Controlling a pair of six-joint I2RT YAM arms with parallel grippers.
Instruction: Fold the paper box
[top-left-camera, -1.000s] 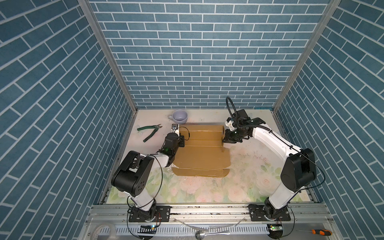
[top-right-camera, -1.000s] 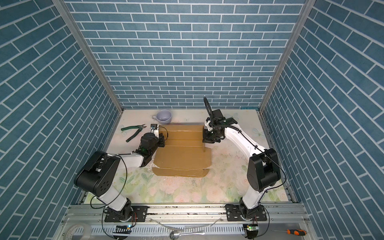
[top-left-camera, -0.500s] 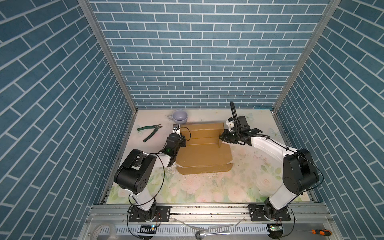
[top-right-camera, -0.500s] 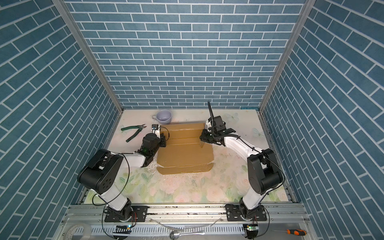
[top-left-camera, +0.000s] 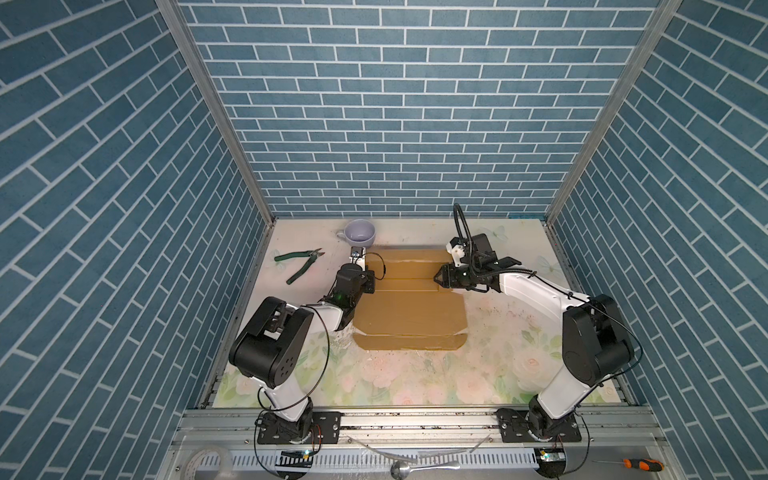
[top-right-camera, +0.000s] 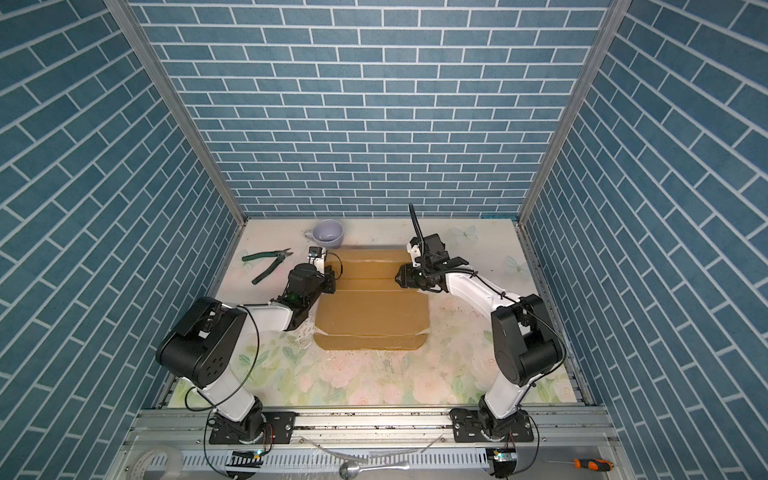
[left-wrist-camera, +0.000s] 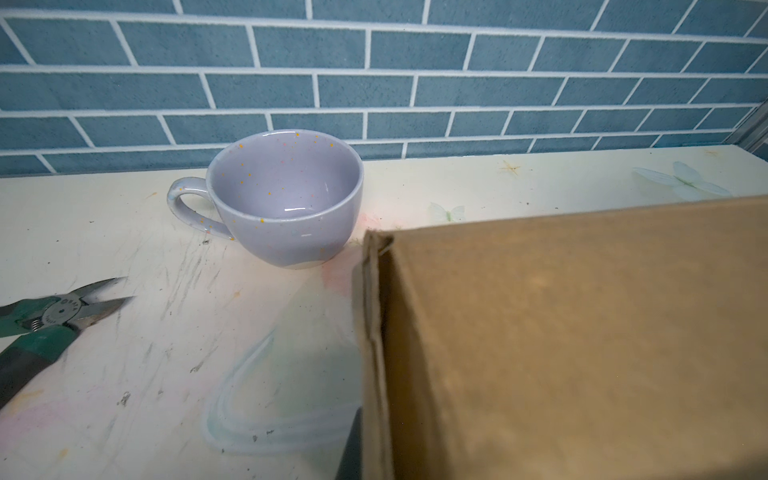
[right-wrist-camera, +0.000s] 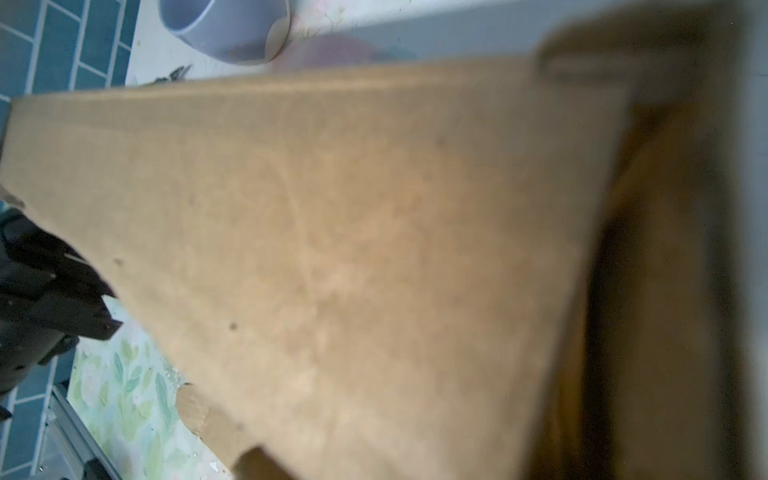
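The paper box (top-left-camera: 409, 316) is lying on the floral table (top-left-camera: 415, 382), in the middle and toward the back wall, between the two grippers. Its broad panel and near flap are lying flat, while the far panels are stepping up in creased bands.

The left gripper (top-left-camera: 369, 279) is sitting at the box's left edge. Its jaws are together, and in the left wrist view one dark finger (left-wrist-camera: 350, 449) is showing just beside the doubled cardboard wall, so they seem to be pinching that wall. The right gripper (top-left-camera: 439, 279) is meeting the right edge. The right wrist view is filling with blurred cardboard, so whether those jaws are apart or gripping cannot be told.

If the right side is going slack, the far panels are likely to spring back flat, and a single pinch on the left could let the box swivel. Its far left corner is sitting near the lilac cup (top-left-camera: 360, 236), which a shove could knock. The green cutters (top-left-camera: 299, 266) are lying well apart.

The box's long axis seems to be running from the back wall toward the arm bases, with the clipped-corner flap pointing at the bases.
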